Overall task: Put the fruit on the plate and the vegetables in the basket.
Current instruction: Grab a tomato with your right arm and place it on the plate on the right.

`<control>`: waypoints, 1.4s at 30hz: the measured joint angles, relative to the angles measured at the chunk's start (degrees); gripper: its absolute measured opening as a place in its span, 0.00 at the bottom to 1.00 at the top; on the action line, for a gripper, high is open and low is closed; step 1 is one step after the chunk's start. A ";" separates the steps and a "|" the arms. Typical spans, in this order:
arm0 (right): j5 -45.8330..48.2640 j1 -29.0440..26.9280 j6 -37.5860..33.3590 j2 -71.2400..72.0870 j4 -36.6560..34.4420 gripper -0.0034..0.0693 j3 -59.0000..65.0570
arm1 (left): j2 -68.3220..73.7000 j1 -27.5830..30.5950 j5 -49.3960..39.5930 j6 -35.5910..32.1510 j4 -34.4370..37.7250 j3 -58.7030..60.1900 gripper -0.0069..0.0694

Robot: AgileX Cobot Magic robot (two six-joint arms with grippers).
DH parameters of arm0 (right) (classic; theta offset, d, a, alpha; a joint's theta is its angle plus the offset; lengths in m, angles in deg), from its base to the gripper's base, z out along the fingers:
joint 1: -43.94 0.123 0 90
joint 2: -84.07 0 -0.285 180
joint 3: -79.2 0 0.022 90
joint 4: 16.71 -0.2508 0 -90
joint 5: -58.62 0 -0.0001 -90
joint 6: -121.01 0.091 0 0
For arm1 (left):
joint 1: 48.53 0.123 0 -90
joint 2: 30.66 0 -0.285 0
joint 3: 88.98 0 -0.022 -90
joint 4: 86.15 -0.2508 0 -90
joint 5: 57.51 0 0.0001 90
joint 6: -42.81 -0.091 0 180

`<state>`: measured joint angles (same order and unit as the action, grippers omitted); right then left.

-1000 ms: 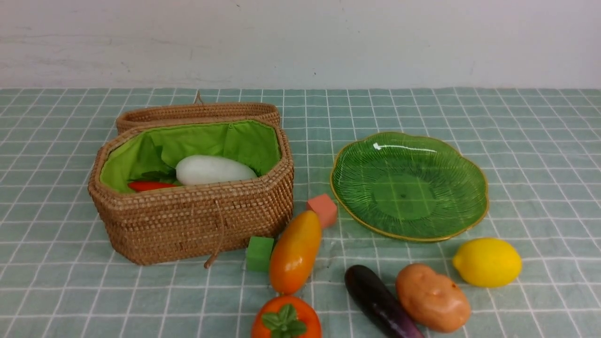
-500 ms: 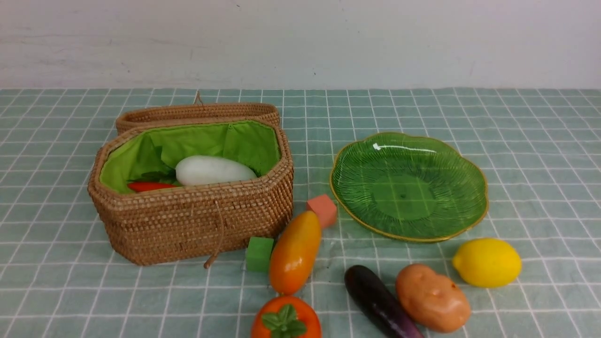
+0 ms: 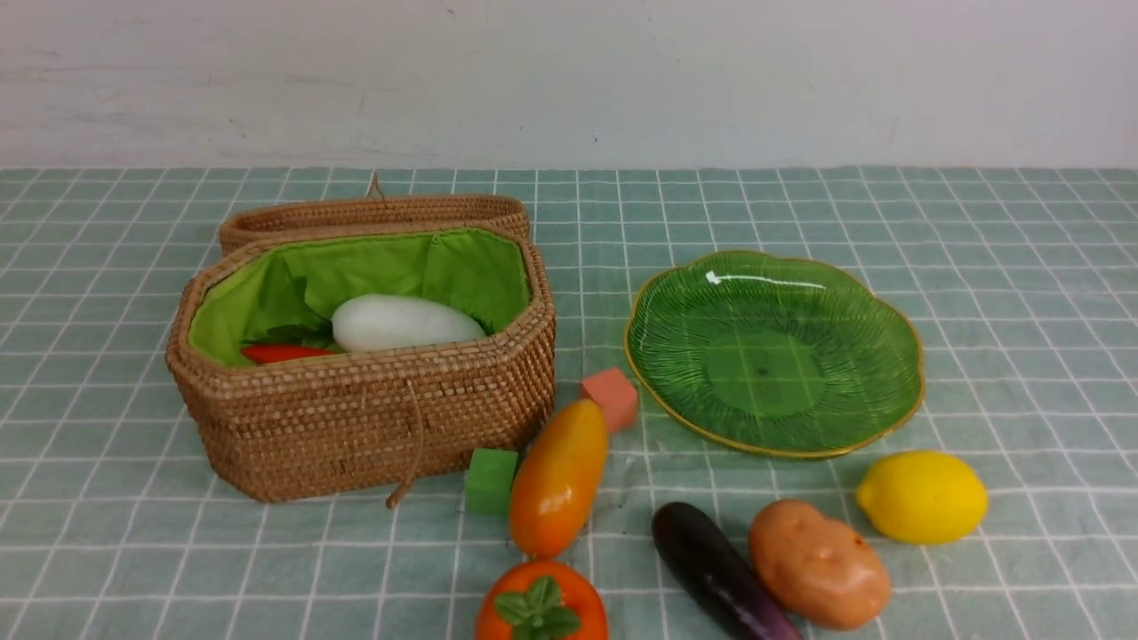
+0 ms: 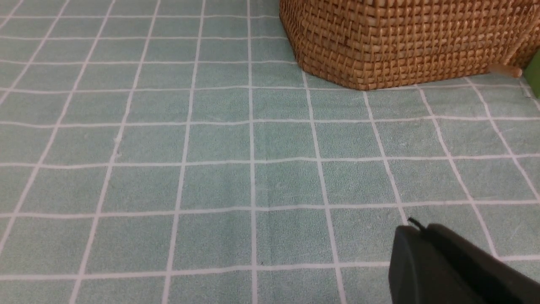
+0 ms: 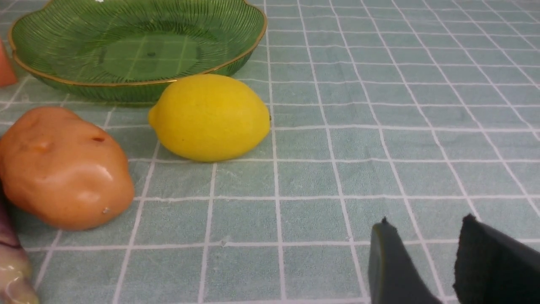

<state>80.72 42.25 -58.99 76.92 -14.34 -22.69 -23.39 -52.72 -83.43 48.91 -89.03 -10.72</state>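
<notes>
The wicker basket [image 3: 356,427] stands open at the left, holding a white radish [image 3: 404,322] and a red pepper [image 3: 284,352]. The green plate [image 3: 676,302] lies bare at the right. In front lie the mango [image 3: 558,476], persimmon [image 3: 542,606], eggplant [image 3: 718,571], potato [image 3: 818,564] and lemon [image 3: 921,496]. Neither arm shows in the front view. My left gripper [image 4: 415,230] is shut and empty over bare cloth near the basket's corner [image 4: 379,46]. My right gripper [image 5: 426,223] is open and empty, apart from the lemon [image 5: 209,117], potato [image 5: 63,166] and plate [image 5: 236,59].
A salmon cube [image 3: 611,397] and a green cube [image 3: 492,480] sit beside the mango. The basket's wicker lid [image 3: 373,213] leans behind the basket. A green checked cloth [image 3: 1022,267] covers the table, and a white wall rises at the back.
</notes>
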 joint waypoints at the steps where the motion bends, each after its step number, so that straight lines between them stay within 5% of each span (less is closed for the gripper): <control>1: 0.00 0.00 0.00 0.00 0.06 0.38 0.00 | 0.00 0.00 0.11 0.00 0.00 0.00 0.10; 12: -6.65 0.00 1.03 0.00 2.42 0.38 0.66 | 0.00 0.00 0.22 0.00 0.00 0.06 0.11; 24: -45.35 0.00 21.32 0.00 2.34 0.38 0.25 | 0.00 0.00 0.48 -0.05 -0.05 0.11 0.11; 28: -36.75 0.00 34.84 -0.66 2.66 0.38 -10.90 | 0.00 0.00 0.53 -0.11 -0.05 0.11 0.11; 31: -29.56 0.00 37.71 -3.55 3.68 0.38 -19.16 | 0.00 0.00 0.53 -0.11 -0.05 0.11 0.12; 37: -4.63 0.00 36.68 -19.96 9.85 0.38 -39.91 | 0.00 0.00 0.53 -0.11 -0.05 0.11 0.12; 42: 9.42 0.00 31.09 -33.83 12.21 0.38 -42.16 | 0.00 0.00 0.53 -0.11 -0.05 0.11 0.13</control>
<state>90.14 42.25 -27.90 43.09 -2.13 -64.85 -23.39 -52.72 -82.90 48.80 -89.08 -10.61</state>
